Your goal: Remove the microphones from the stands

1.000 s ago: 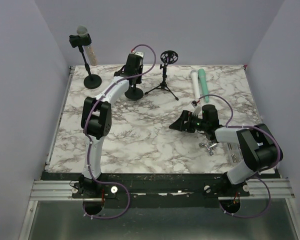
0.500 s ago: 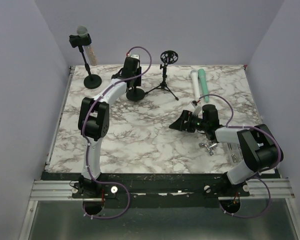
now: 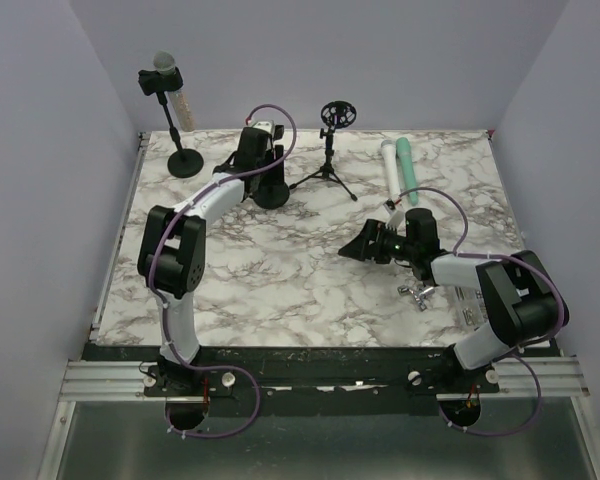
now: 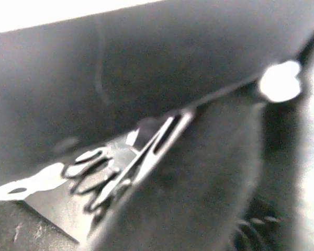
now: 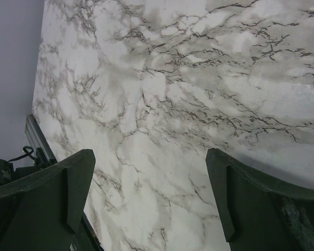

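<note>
Microphone [image 3: 162, 66]: atop its stand [image 3: 171, 122], far left; apart from my left gripper [image 3: 252, 152], whose jaws I can't read. Right gripper [image 5: 150, 157]: spread, empty, well away.

This is a robotics lab test cell, not a home or a shop. Plain lavender walls [image 3: 40, 150] box in a marble-patterned surface [image 3: 280, 270] on three sides (the same veined pattern fills the right wrist view). The left arm [image 3: 172, 262] and right arm [image 3: 515, 300] are bolted to an aluminium rail [image 3: 100, 380] along the near edge, trailing purple cable [image 3: 292, 125]. Props are set out like test pieces: a microphone [image 3: 162, 63] in its stand [image 3: 175, 130], a small tripod [image 3: 329, 150], a white tube [image 3: 391, 168] and a green tube [image 3: 408, 165].
</note>
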`<state>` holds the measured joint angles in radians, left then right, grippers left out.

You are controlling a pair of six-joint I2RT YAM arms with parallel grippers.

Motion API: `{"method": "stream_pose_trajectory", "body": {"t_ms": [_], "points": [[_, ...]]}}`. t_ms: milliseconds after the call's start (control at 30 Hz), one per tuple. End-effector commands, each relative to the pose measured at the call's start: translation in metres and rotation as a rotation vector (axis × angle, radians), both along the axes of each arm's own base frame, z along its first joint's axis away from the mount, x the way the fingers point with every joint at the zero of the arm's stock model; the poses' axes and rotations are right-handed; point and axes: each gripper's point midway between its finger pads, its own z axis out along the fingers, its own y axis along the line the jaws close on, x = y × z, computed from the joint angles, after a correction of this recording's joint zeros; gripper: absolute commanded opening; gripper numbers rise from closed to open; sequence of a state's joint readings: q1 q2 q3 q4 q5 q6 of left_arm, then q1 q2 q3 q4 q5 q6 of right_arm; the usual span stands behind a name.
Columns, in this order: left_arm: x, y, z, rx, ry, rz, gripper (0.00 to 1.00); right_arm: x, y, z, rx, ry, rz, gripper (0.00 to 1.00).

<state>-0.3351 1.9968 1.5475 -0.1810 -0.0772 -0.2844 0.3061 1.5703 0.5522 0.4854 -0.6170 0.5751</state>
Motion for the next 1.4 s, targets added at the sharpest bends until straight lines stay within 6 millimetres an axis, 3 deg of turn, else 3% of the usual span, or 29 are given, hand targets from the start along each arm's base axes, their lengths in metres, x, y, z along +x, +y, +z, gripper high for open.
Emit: {"method": "stream_pose_trajectory", "body": {"t_ms": [0,100,333,600,800,967,1067,1167,1367], "points": [[-0.009,-0.009,0.043,-0.115,-0.098,-0.027,0.66,0.002,-0.003,0.008,-0.009,-0.059,-0.016,0.96],[-0.02,-0.011,0.049,-0.151,-0.097,-0.032,0.69,0.002,-0.005,0.007,-0.017,-0.066,-0.021,0.96],[-0.069,-0.013,0.068,-0.253,-0.096,-0.079,0.7,0.002,-0.01,0.011,-0.04,-0.088,-0.043,0.96],[-0.125,-0.001,0.091,-0.323,-0.144,-0.1,0.7,0.001,-0.011,0.016,-0.035,-0.1,-0.048,0.96],[-0.148,0.014,0.114,-0.379,-0.221,-0.094,0.7,0.001,-0.005,0.021,0.002,-0.052,-0.044,0.96],[-0.152,0.039,0.136,-0.447,-0.273,-0.047,0.7,-0.003,-0.006,0.035,0.013,-0.047,-0.056,0.96],[-0.149,0.059,0.155,-0.447,-0.342,-0.013,0.73,-0.007,-0.009,0.033,-0.004,-0.066,-0.046,0.97],[-0.143,0.082,0.166,-0.477,-0.38,0.058,0.76,-0.01,-0.012,0.023,-0.033,-0.066,-0.039,0.97],[-0.12,0.119,0.179,-0.531,-0.463,0.197,0.77,-0.017,-0.013,0.023,-0.01,-0.1,-0.039,0.97]]}}
